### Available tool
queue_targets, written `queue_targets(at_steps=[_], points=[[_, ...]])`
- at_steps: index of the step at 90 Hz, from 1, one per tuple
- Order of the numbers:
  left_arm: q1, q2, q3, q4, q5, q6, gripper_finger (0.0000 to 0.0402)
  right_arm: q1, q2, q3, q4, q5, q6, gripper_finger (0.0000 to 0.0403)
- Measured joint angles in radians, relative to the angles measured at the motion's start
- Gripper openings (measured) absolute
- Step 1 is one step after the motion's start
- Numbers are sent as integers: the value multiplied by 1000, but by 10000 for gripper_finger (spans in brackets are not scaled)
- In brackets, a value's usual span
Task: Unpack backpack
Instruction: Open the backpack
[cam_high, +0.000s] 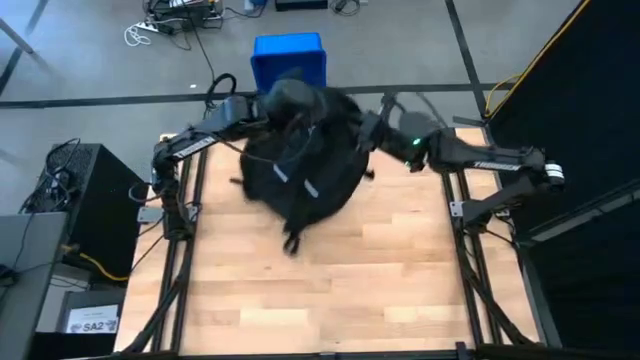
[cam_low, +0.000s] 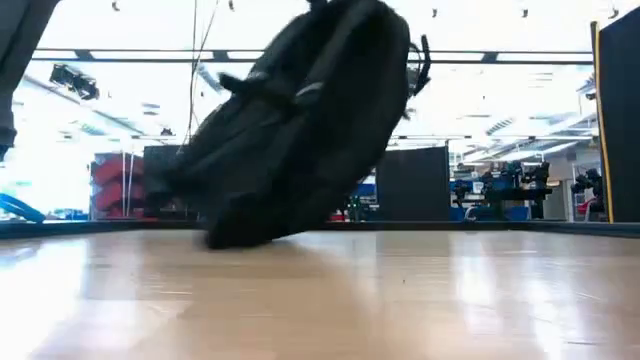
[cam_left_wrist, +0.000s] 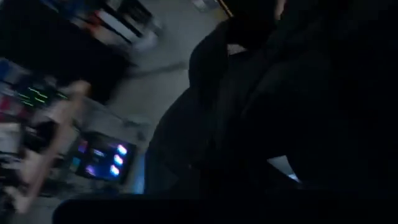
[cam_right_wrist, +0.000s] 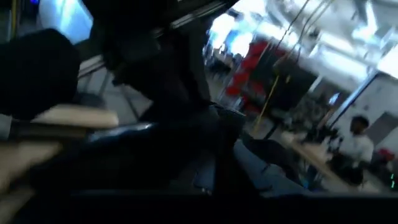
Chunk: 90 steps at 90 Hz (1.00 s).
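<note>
Tilting backpack (cam_high: 300, 165) on table (cam_high: 340, 280) | left tool (cam_high: 268, 108), right tool (cam_high: 368, 132): grip unclear | label "SA2" (cam_high: 92, 325)

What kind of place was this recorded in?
Probably a robotics lab or workshop hall: a wooden table on a concrete floor with loose cables, a blue bin, and rows of workstations behind the backpack.
</note>
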Motion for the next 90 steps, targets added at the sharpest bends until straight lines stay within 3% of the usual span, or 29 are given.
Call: queue_targets(at_steps=[12, 25, 39, 44, 49, 58, 72, 90], points=[[-78, -45, -23, 113, -49, 26, 0, 21, -9, 104, -95, -54, 1, 0], [-216, -62, -72, 69, -178, 49, 0, 83, -12, 100, -190, -107, 20, 0], [-392, -69, -269, 79, -421, 3, 0, 191, -11, 7, -219, -117, 42, 0], [-446, -72, -356, 88, -459, -55, 0, 230, -10, -38, -220, -131, 62, 0], [-486, -73, -446, 87, -442, -157, 0, 270, -9, -91, -227, -149, 92, 0], [-549, -70, -615, 98, -325, -355, 0, 334, -1, -215, -222, -236, 165, 0], [-648, -61, -859, 293, -285, -579, 0, 420, 6, -403, -76, -294, 290, 0], [-709, -32, -1028, 606, -116, -655, 0, 488, 15, -645, 153, -330, 534, 0]])
